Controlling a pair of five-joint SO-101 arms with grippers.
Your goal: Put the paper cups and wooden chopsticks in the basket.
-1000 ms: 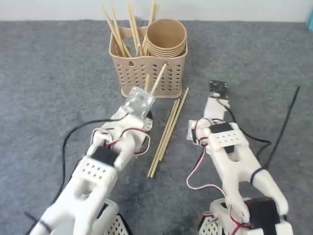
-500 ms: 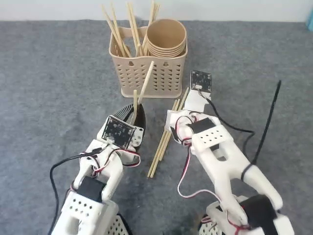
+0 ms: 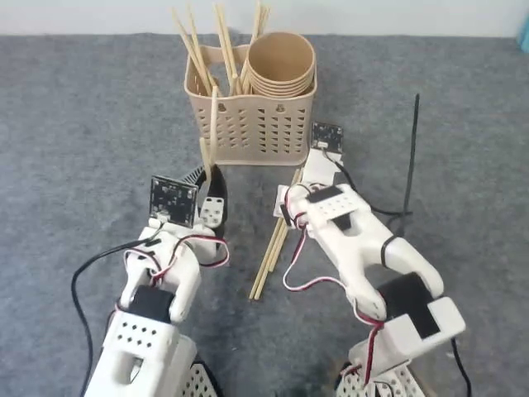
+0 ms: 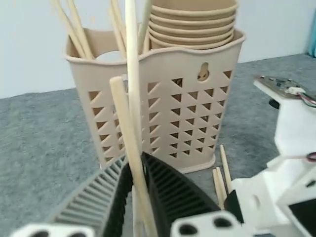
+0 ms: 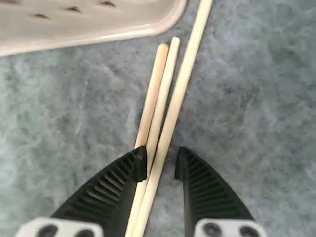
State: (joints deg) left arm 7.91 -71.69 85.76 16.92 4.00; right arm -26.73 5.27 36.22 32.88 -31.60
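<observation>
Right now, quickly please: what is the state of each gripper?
Left gripper: closed on upright wooden chopsticks.
Right gripper: open, jaws low over loose chopsticks on the carpet.

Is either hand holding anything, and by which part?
The left hand pinches two wooden chopsticks by their lower part. The right hand is open around loose chopsticks on the carpet, gripping nothing.

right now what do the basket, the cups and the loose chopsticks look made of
Basket: probably moulded plastic, matte beige, with punched triangular holes. Cups: apparently paper, tan, thin stacked rolled rims. Loose chopsticks: pale, dull, seemingly unfinished wood.
</observation>
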